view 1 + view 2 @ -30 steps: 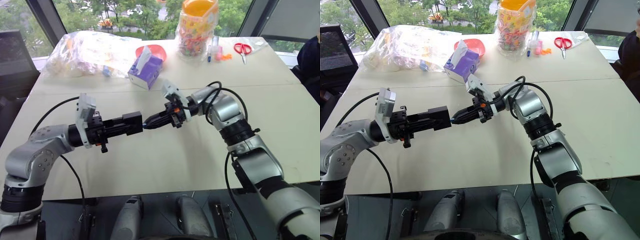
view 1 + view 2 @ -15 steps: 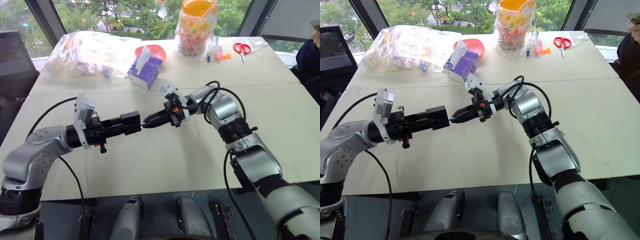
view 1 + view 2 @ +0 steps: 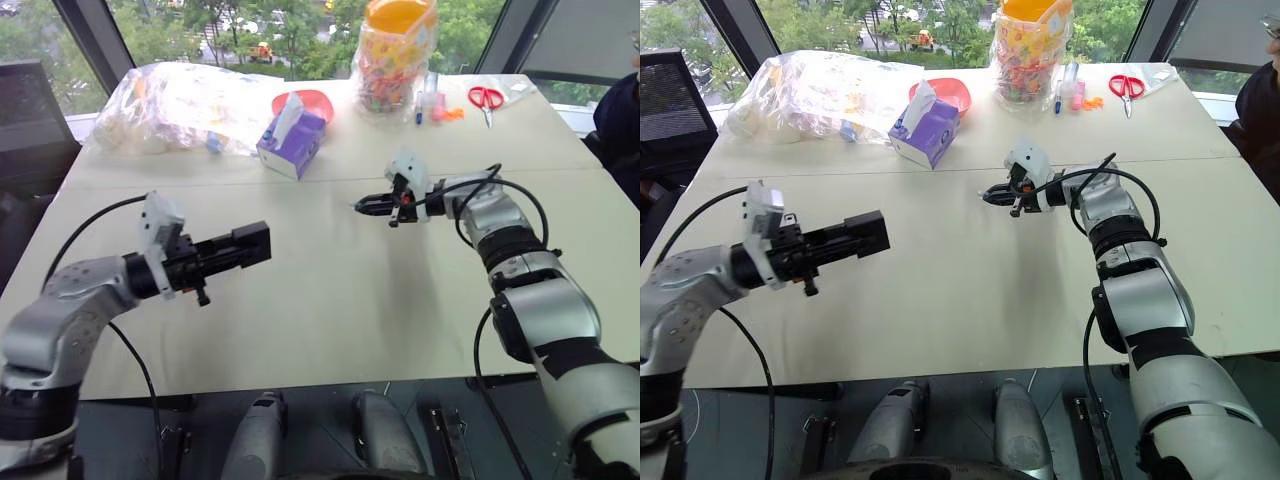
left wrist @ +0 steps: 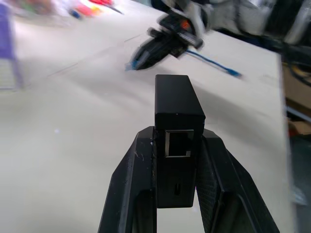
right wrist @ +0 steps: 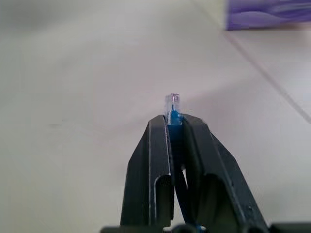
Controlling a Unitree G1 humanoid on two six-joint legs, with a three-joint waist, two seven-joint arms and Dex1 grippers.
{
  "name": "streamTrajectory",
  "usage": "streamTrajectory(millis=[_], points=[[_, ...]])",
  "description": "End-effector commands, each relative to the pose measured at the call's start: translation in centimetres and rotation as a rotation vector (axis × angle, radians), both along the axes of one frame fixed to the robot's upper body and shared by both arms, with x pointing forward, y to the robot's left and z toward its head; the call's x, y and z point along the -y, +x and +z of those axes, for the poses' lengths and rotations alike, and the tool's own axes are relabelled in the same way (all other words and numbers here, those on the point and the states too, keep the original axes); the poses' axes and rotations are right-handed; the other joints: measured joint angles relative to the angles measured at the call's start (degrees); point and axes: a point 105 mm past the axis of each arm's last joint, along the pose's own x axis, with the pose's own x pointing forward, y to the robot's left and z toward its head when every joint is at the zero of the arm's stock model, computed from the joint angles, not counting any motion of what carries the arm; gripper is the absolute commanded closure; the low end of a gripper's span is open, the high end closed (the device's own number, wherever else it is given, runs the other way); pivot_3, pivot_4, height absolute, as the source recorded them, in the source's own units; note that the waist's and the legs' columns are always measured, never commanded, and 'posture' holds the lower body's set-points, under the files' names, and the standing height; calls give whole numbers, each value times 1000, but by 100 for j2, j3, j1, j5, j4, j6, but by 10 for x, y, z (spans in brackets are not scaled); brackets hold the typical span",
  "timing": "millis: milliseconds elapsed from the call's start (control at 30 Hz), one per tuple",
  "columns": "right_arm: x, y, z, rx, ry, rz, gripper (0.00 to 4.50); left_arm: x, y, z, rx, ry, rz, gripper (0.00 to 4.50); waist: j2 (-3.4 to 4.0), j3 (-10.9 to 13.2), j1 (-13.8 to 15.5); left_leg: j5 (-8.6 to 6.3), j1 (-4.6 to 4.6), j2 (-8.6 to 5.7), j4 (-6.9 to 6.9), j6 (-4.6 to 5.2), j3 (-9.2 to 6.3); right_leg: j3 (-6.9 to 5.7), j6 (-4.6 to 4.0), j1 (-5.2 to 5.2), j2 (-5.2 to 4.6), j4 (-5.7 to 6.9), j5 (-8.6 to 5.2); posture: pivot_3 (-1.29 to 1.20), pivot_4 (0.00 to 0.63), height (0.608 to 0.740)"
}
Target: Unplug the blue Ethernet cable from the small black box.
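While the left claw (image 4: 177,141) clamps the small black box (image 4: 177,104), port empty, right claw (image 5: 175,119) pinches the blue Ethernet cable (image 5: 172,104), clear plug.

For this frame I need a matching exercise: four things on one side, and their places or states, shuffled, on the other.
Things:
1. small black box
2. blue Ethernet cable
3. purple tissue box
4. red scissors

Places or states:
A. far right part of the table
B. clear plug pinched in the right hand
C. gripped by the left hand, port empty
D. beside the red bowl

Pairs: 1-C, 2-B, 3-D, 4-A
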Motion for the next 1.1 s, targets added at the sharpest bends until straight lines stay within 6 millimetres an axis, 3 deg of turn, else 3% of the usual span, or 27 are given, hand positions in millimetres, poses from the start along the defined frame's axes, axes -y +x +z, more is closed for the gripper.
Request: streamTrajectory(millis=[33, 67, 267, 467, 633, 767, 967, 1000, 1100], points=[[-1, 14, 16, 120, 27, -87, 3618, 7, 18, -1, 96, 34, 63, 4028, 0, 0, 0, 0, 0, 0, 1, 0, 0, 0, 1, 1, 0, 0, 1, 0, 150, 726], [-1, 15, 16, 134, 33, -101, 3325, 9, 22, -3, 108, 34, 77, 4028, 0, 0, 1, 1, 0, -1, 2, 0, 1, 2, 2, 1, 0, 0, 1, 0, 150, 726], [3, 23, 27, 201, 99, -192, 142, 22, 57, -19, 155, 30, 179, 4028, 0, 0, 7, 1, 1, 0, -1, 1, 0, 1, 7, 0, 1, 4, 4, 0, 150, 726], [7, 18, 58, 248, 221, -169, 63, 37, 79, -31, 158, 11, 207, 4028, 2, 1, 5, 1, 1, -2, 5, 1, -1, 2, 21, 3, 1, 6, 12, 0, 150, 726], [2, -14, 67, 231, 260, -61, 63, 38, 90, -32, 150, -19, 224, 4028, 1, 0, 14, 1, 1, -2, 3, 2, -4, -1, 25, 3, 0, 10, 12, 0, 150, 726], [-8, -56, 52, 173, 217, 36, 63, 45, 97, -43, 122, -12, 212, 4028, 2, 0, 16, 0, -1, -2, 5, 3, -5, -1, 26, 2, 0, 10, 13, 0, 150, 726], [-17, -79, 39, 112, 224, 37, 63, 46, 100, -61, 47, -34, 219, 4028, 2, 0, 4, 1, 1, -3, 21, 3, -4, 0, 26, 7, 0, 11, 13, 0, 150, 726], [-18, -80, 37, 104, 227, 33, 0, 46, 100, -66, 30, -28, 219, 3004, 1, -1, 13, 1, 2, -3, 22, 3, -4, 0, 25, 7, 0, 12, 14, 0, 150, 726], [-19, -83, 33, 95, 222, 23, 0, 41, 98, -80, 2, 12, 227, 1854, 1, -1, 19, 1, 9, -3, 22, 3, -5, -1, 25, 16, 0, 10, 13, 0, 150, 726]])
